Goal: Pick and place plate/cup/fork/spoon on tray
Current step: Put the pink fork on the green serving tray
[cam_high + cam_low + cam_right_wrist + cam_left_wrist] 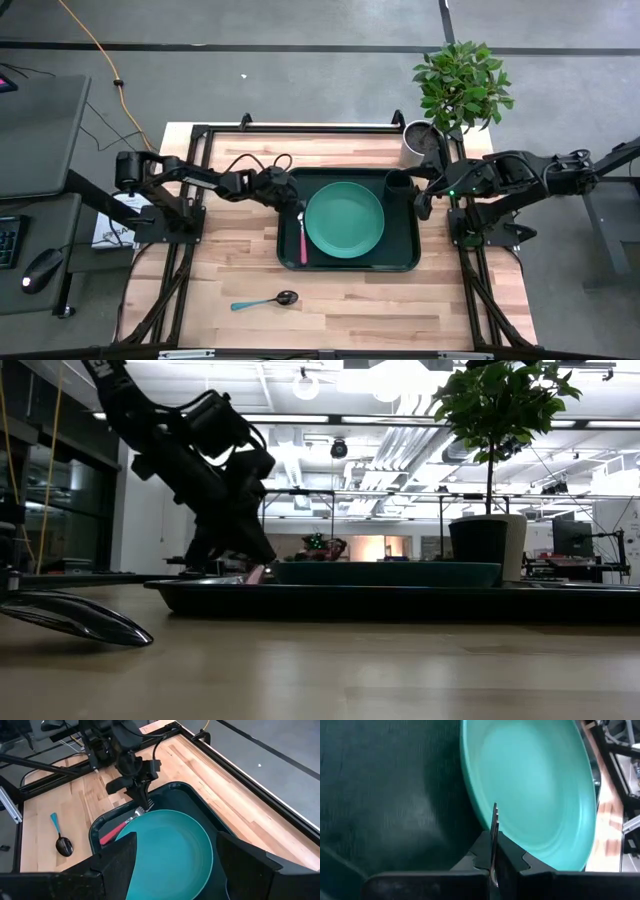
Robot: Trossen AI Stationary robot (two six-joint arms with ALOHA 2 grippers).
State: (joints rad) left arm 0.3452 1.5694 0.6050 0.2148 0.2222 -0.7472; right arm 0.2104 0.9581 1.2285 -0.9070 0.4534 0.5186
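The dark green tray (292, 262) lies mid-table with the teal plate (344, 220) on it and the black cup (397, 182) in its far right corner. The pink-handled fork (303, 240) is in the tray, left of the plate, with my left gripper (292, 197) shut on its tine end. The teal-handled spoon (265, 300) lies flat on the bare wood near the table's front edge. My right gripper (175, 865) hangs open above the tray's right edge, holding nothing. My left gripper pinches the fork's metal part just behind the tines (494, 845) between its two fingers, the metal edge-on, tines (495, 815) sticking out past the fingertips. The fingers slant down from the table's left. The pink handle (112, 834) slopes down into the tray beside the plate.
A white plant pot (420, 140) with a leafy plant stands at the table's far right corner, behind the cup. Bare wood lies left of the tray and along the table's near side around the spoon.
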